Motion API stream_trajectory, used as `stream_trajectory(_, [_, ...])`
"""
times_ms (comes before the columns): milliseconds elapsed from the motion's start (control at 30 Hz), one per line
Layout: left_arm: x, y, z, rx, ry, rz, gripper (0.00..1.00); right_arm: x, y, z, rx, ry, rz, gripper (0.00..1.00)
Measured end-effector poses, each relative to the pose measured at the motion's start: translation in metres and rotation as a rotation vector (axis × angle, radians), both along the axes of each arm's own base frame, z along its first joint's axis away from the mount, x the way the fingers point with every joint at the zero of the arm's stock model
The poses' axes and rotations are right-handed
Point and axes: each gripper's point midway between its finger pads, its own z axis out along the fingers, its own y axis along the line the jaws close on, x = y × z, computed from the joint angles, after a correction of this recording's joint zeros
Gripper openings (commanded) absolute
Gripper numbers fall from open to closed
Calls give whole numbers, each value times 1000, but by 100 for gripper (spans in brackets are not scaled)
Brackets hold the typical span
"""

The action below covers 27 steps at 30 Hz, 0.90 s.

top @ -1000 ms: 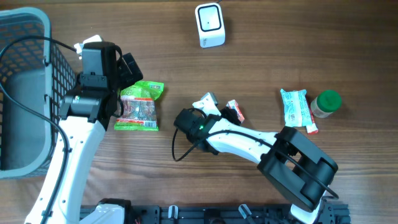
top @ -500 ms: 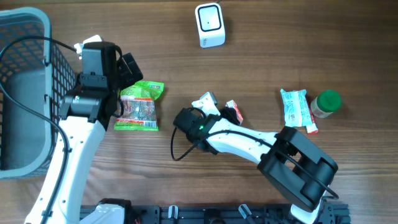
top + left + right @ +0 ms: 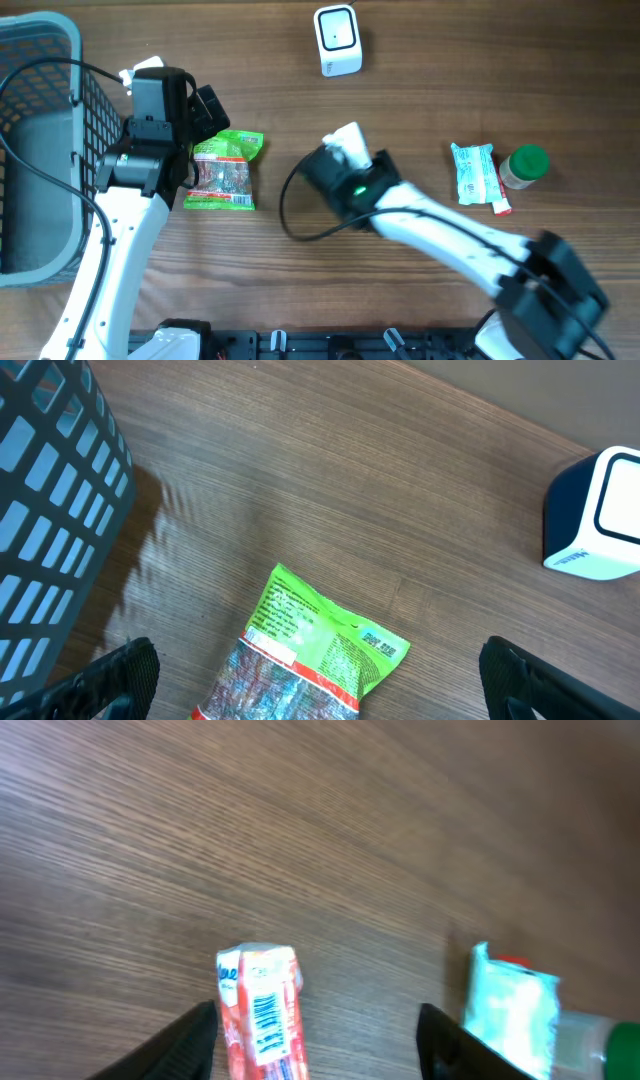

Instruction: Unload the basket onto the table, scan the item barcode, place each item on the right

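- The left arm (image 3: 112, 262) is wearing white shells and ending in a boxy black wrist block (image 3: 160, 105).
- A black cable (image 3: 70, 65) is arcing along it.
- The right arm (image 3: 450, 232) is showing white links between black joints.
- A green light (image 3: 358, 190) is glowing on its wrist.
- A thin black lead (image 3: 287, 215) is curling off that wrist.
- The left hand (image 3: 320, 678) and right hand (image 3: 325, 1042) are showing dark, blunt fingers.

Setting: a robotics lab bench dressed as a shop checkout.

Evidence:
- 2 robot arms, left arm (image 3: 130, 180) and right arm (image 3: 440, 225), cabled, work over a wood-grain table (image 3: 450, 90).
- A black rail (image 3: 330, 345) runs along its near edge.

Retail props:
- grey plastic shopping basket (image 3: 45, 22)
- white barcode scanner (image 3: 337, 40)
- green snack bag (image 3: 222, 172)
- teal packet (image 3: 472, 172)
- green-capped bottle (image 3: 525, 165)
- red packet (image 3: 262, 1010) with printed barcode
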Motion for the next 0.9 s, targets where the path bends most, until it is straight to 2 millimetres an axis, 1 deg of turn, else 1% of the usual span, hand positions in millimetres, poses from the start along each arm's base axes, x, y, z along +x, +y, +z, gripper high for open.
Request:
stream_trajectory(100, [0, 0, 0, 0, 0, 0, 100, 5, -11, -2, 136, 98, -8, 67])
stream_trajectory(200, [0, 0, 0, 0, 0, 0, 100, 3, -18, -13, 255, 218, -21, 62])
stream_trajectory(333, [0, 0, 0, 0, 0, 0, 100, -1, -15, -18, 354, 298, -13, 58])
stream_trajectory(433, [0, 0, 0, 0, 0, 0, 100, -7, -7, -26, 382, 346, 9, 58])
stream_trajectory(600, [0, 0, 0, 0, 0, 0, 100, -9, -9, -42, 356, 387, -3, 59])
stream_trajectory(767, [0, 0, 0, 0, 0, 0, 100, -3, -11, -54, 326, 382, -14, 58])
stream_trajectory(800, [0, 0, 0, 0, 0, 0, 100, -3, -11, -55, 323, 383, -15, 57])
stream_trajectory(867, [0, 0, 0, 0, 0, 0, 100, -3, -11, -57, 323, 386, -16, 49])
stream_trajectory(900, [0, 0, 0, 0, 0, 0, 100, -3, -11, -58, 321, 388, -12, 47])
